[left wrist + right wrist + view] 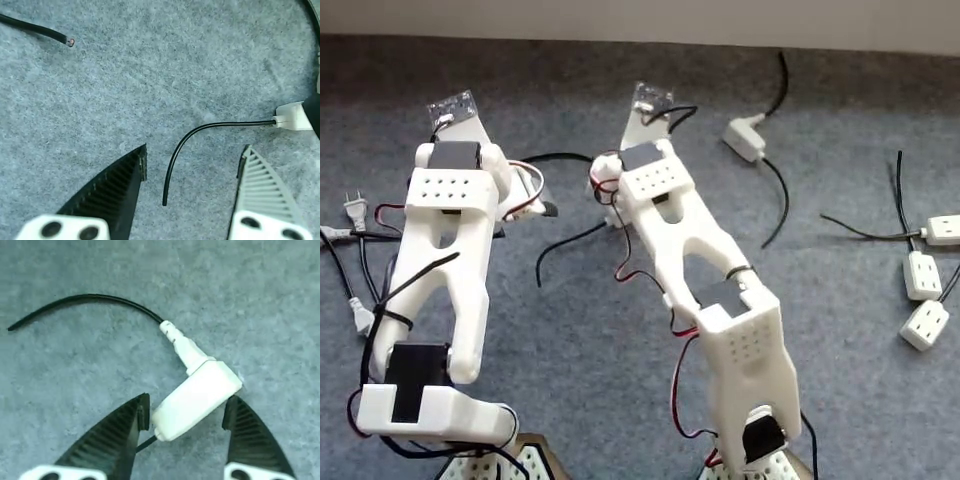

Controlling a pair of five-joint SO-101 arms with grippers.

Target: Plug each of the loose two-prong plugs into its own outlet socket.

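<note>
A white outlet socket with a plug [196, 396] in it lies on the grey carpet, framed by the fingers of my right gripper [187, 400], which is open and hangs above it. From above, the same socket lies under the right gripper [652, 100], mostly hidden. My left gripper [195, 152] is open over a loose black cord end [172, 165] that runs to a small white connector [291, 116]. Three small plugs [355, 209] [362, 318] lie at the far left. Three white outlet sockets [921, 275] sit at the right edge.
Red and black arm cables [620, 268] trail between the two arms. Another cut cord end [64, 40] lies farther off on the carpet. Thin black cords [865, 230] lead to the sockets at the right.
</note>
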